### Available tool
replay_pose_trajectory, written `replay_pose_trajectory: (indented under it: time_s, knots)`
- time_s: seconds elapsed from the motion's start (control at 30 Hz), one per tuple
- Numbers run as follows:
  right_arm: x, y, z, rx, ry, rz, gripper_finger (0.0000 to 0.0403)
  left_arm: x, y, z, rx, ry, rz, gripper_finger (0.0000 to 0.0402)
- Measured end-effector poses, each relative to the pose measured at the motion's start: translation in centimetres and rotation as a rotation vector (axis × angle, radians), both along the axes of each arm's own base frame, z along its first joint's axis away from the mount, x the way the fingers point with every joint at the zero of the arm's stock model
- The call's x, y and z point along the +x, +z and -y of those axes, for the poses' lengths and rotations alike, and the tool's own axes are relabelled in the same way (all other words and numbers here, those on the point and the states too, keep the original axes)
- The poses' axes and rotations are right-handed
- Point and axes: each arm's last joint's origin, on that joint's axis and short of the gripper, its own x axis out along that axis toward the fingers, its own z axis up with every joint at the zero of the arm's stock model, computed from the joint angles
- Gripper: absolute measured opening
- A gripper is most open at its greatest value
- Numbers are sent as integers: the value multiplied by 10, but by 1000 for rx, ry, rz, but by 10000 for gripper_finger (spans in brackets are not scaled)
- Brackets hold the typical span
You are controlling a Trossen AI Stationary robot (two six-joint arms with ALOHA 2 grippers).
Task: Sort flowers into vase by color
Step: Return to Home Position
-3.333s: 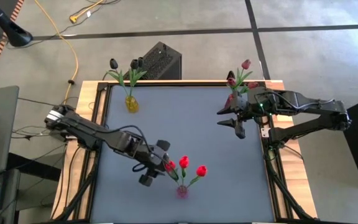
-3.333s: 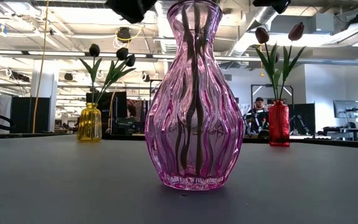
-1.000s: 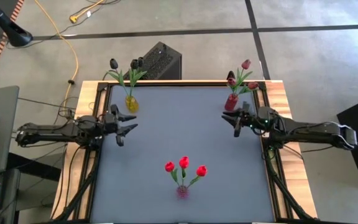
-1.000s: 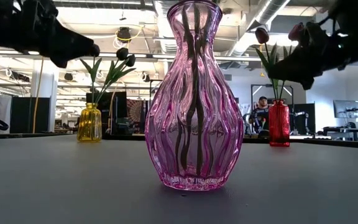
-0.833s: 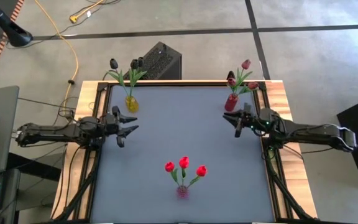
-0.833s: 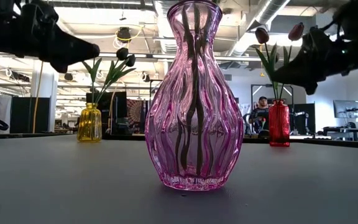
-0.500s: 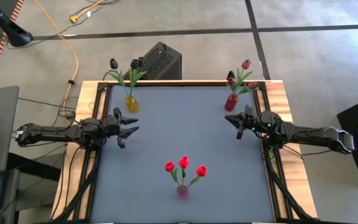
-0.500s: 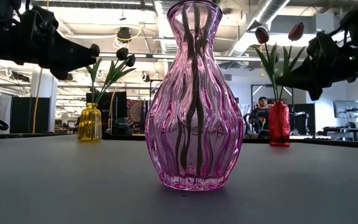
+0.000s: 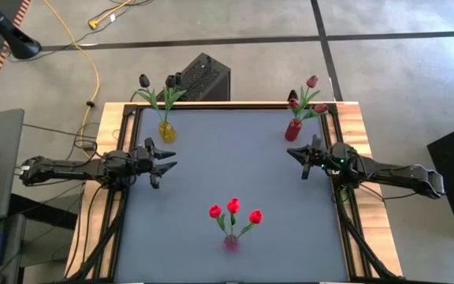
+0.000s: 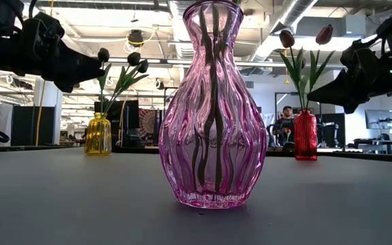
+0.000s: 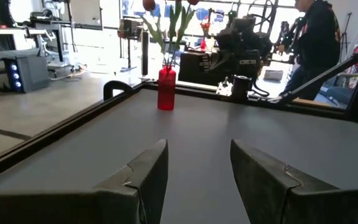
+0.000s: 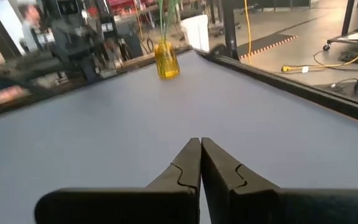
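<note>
On the grey table (image 9: 227,150), red flowers (image 9: 233,210) sit in the violet vase (image 9: 231,242) by its front edge. The left gripper (image 9: 165,162), fingers spread, and the right gripper (image 9: 294,155), fingers together, hover at the side edges. A careless retreat could topple the red vase (image 9: 293,130).

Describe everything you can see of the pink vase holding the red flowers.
The pink vase is translucent ribbed glass with a wide belly, narrow neck and flared mouth. It stands upright on the grey table, by the edge nearest the low camera. Dark stems run down inside it; three bright red flowers rise above its mouth. Only table and stems touch it; the left gripper and right gripper sit apart at the table's sides.
</note>
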Motion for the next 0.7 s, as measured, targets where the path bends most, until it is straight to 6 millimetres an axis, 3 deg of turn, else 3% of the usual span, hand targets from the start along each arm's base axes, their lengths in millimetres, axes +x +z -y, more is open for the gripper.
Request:
replay_pose_trajectory:
  time_s: [0.47,0.7]
  knots:
    - [0,-4,0,-12,10,-56,37,0,-4,0,14,-4,-42,162]
    - [0,-4,0,-12,9,-56,38,-1,-14,0,12,-8,-147,162]
